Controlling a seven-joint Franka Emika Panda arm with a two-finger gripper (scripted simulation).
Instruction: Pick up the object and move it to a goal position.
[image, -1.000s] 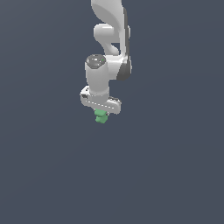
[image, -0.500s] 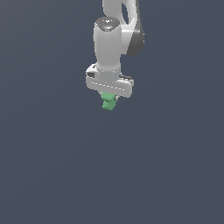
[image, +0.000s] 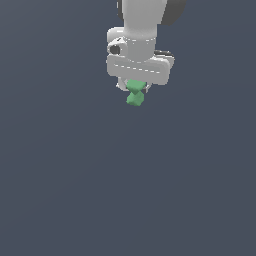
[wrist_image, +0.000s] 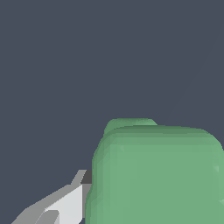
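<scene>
The claw (image: 136, 90) is closed on the block (image: 135, 94), which hangs just beneath it, its upper lobe tucked up between the fingers and its lower lobe sticking out below. That grip looks chosen for the shape: pinching near the narrow waist lets the wider lobes act as stops, so the block is unlikely to slide out while carried. In the wrist view the block (wrist_image: 153, 175) fills much of the frame, with one finger (wrist_image: 61, 205) pressed to its side; the other finger is hidden behind the green.

Around the claw there is only a flat dark grey backdrop. No goal marker shows, so where the block must go cannot be told. Nothing stands near or under the claw to block a move.
</scene>
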